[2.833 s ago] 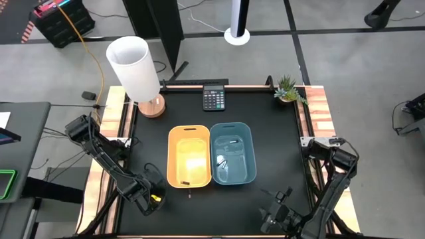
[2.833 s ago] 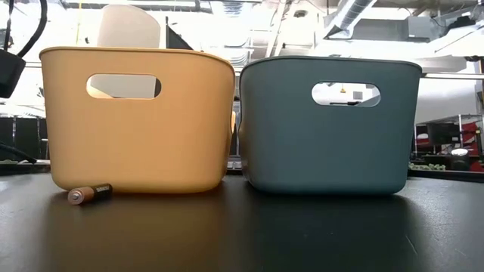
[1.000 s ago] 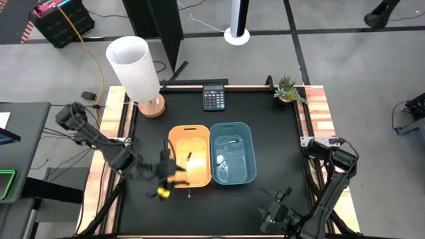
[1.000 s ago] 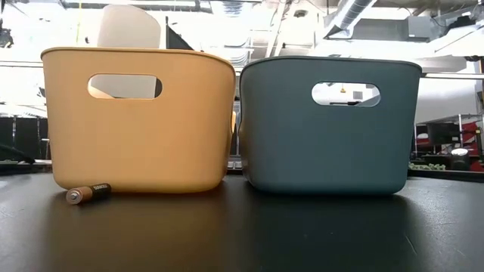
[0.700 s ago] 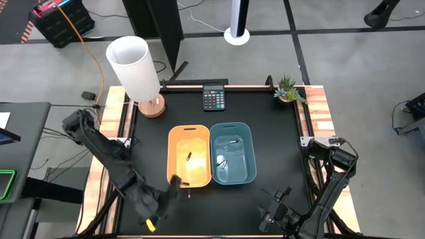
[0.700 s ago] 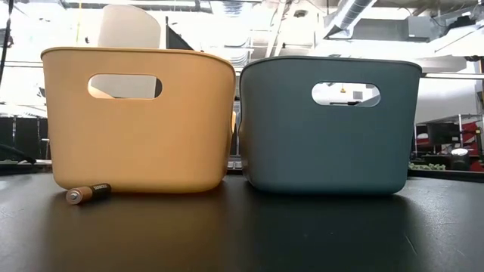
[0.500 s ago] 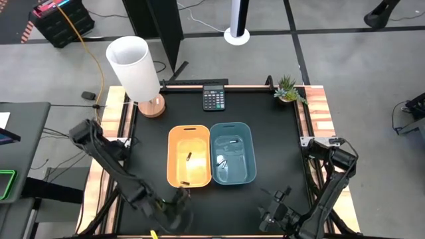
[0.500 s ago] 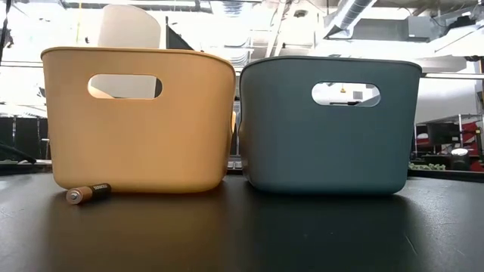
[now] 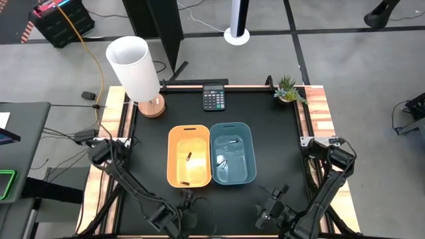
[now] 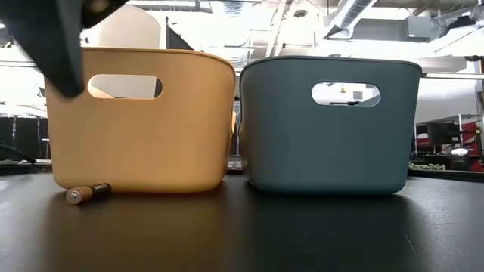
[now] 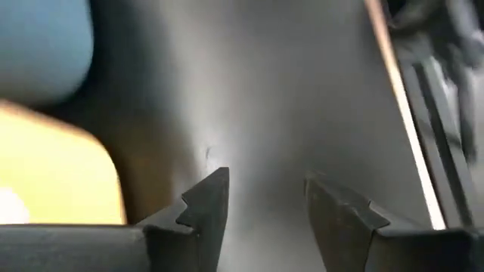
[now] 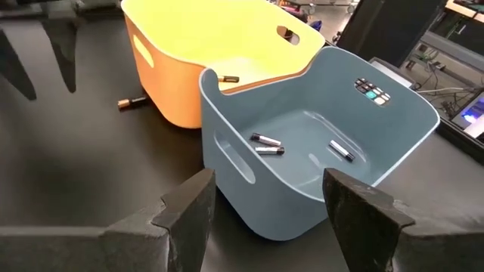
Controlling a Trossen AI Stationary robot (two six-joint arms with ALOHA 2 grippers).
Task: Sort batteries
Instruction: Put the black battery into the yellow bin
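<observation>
A dark battery with a reddish end (image 10: 88,193) lies on the black table, just in front of the yellow bin (image 10: 136,136), also seen in the right wrist view (image 12: 131,103). Two other dark batteries lie inside the yellow bin (image 9: 174,162). Three silvery batteries (image 12: 266,143) lie on the floor of the blue bin (image 9: 250,159). My left gripper (image 9: 188,200) hangs open near the table's front edge, in front of the yellow bin, with nothing between its fingers (image 11: 265,181). My right gripper (image 9: 273,199) waits open at the front right (image 12: 265,189).
A calculator (image 9: 213,99), a small plant (image 9: 289,89) and a white lamp (image 9: 136,70) stand along the far edge. The two bins stand side by side in the table's middle. Black tabletop lies bare to the left and right of them.
My left gripper has swung from the yellow bin's near left corner toward the table's near edge, then right along it, ending in front of the yellow bin. It now shows at the top left of the low view. The bins have stayed put, but one more battery now lies in the yellow bin.
</observation>
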